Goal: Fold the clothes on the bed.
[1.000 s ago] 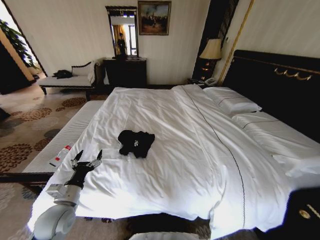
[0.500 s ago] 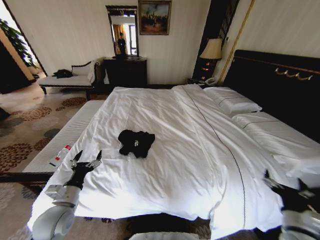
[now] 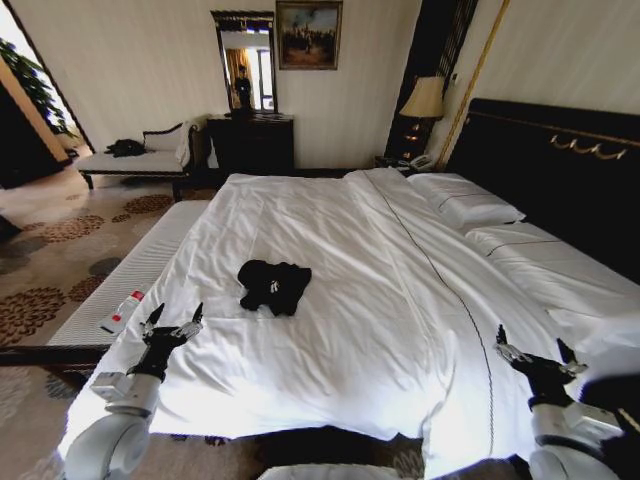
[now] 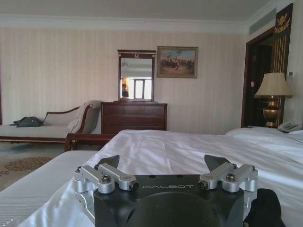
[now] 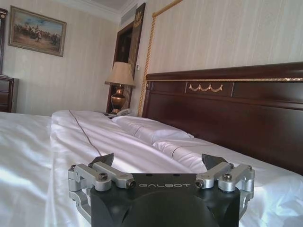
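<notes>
The clothes [image 3: 272, 286], a small crumpled black T-shirt with a bit of white print, lie on the white duvet of the bed [image 3: 380, 300], left of its middle. A dark corner of the clothes [image 4: 265, 210] also shows in the left wrist view. My left gripper [image 3: 172, 320] hovers open over the bed's near left corner, well short of the garment. My right gripper [image 3: 535, 352] hovers open at the near right side of the bed, below the pillows [image 3: 470, 205]. Both grippers hold nothing; their fingers [image 4: 109, 163] and fingers [image 5: 106, 161] are spread wide.
A pale padded bench [image 3: 130, 275] with a small bottle [image 3: 121, 312] runs along the bed's left side. The dark headboard [image 3: 560, 170] stands on the right. A dresser [image 3: 250, 145], chaise [image 3: 135, 160] and lamp [image 3: 423, 100] line the far wall. Patterned carpet is on the left.
My right gripper has risen into view at the bed's near right side and moved up and inward. The left gripper and the clothes stay put.
</notes>
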### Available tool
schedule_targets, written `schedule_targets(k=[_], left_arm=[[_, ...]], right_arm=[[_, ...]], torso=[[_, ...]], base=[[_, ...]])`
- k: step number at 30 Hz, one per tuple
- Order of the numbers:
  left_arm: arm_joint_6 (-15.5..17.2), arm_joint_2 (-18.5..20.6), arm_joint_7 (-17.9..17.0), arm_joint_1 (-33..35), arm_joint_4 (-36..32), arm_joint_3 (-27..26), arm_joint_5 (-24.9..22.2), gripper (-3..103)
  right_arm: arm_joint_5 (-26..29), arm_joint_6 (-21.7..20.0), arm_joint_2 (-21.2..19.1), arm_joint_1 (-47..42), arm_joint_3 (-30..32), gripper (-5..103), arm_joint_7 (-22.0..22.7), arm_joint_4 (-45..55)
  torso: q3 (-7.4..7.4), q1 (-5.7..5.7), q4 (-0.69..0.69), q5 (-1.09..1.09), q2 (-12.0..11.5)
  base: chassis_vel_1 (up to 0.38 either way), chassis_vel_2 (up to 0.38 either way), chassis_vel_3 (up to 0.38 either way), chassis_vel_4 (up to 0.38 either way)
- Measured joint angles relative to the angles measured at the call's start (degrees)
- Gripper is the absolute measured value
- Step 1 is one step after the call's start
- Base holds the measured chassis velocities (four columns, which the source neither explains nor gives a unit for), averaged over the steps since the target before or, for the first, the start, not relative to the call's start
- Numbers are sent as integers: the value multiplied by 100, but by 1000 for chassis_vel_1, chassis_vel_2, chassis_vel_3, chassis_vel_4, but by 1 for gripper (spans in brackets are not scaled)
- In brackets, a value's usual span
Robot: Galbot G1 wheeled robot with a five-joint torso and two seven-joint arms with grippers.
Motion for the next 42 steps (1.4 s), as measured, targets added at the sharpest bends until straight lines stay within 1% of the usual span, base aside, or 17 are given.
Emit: schedule_targets(k=[6, 12, 14, 18, 22, 29, 42], left_arm=[[4, 3, -4, -4, 13, 4, 2, 100], [4, -5, -5, 13, 17, -1, 2, 100], [5, -9, -5, 16, 18, -1, 2, 100], [8, -9, -5, 10, 18, 6, 4, 100], [22, -4, -5, -8, 17, 21, 12, 100], [37, 6, -15, -28, 17, 28, 18, 100], [45, 6, -23, -27, 16, 28, 20, 100]], right_arm=[[-93, 79, 75, -49, -55, 100, -22, -26], [-101, 110, 86, -52, -83, 100, -41, -14], [-73, 226, 93, -52, -109, 100, -89, -15], [-34, 338, 98, -77, -134, 100, -156, -17], [-156, 343, 94, -129, -145, 100, -192, -27], [-161, 373, 108, -155, -192, 100, -200, -47], [-181, 372, 109, -129, -208, 100, -192, -66]], torso=[[-1, 0, 1, -5, 0], [-1, 0, 1, -2, 0], [-1, 0, 1, -2, 0], [0, 0, 2, -2, 0], [0, 0, 1, 0, 0], [-1, -1, 1, -2, 1], [1, 1, 1, -2, 0]], base=[[148, 145, -157, -155], [131, 130, -135, -118], [79, 53, -66, -76], [0, 0, 0, 0], [0, 0, 0, 0], [0, 0, 0, 0], [-76, 87, 75, -100]])
